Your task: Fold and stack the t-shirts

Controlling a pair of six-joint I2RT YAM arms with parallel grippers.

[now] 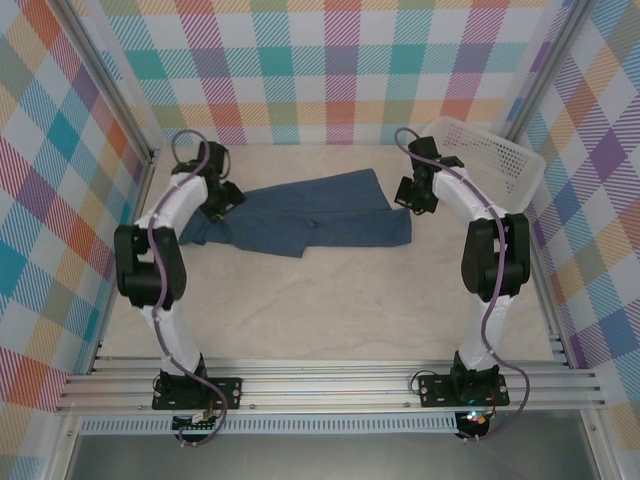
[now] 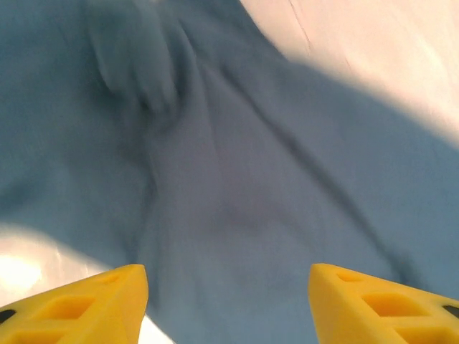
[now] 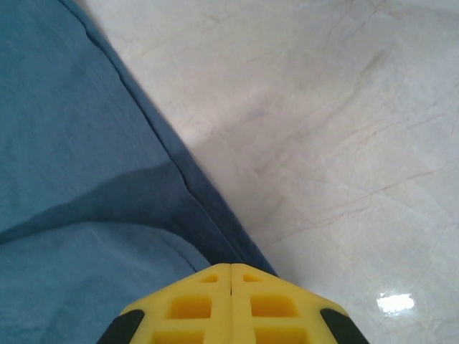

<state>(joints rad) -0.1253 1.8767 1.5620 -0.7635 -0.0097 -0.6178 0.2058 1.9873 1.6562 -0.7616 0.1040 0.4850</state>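
Note:
A dark denim-blue t-shirt (image 1: 310,220) lies spread, somewhat rumpled, across the far middle of the table. My left gripper (image 1: 222,205) hovers over the shirt's left end. In the left wrist view its yellow fingers stand wide apart, so the left gripper (image 2: 228,269) is open, with only blurred blue t-shirt fabric (image 2: 237,179) beneath. My right gripper (image 1: 410,197) sits at the shirt's right edge. Seen from the right wrist, the right gripper (image 3: 230,266) is shut, fingertips pressed together where the hem of the t-shirt (image 3: 79,179) runs under them.
A white mesh basket (image 1: 490,160) stands tilted in the far right corner, just behind the right arm. Pale marble tabletop (image 1: 330,310) stretches between the shirt and the arm bases. Checkered walls close in the left, back and right sides.

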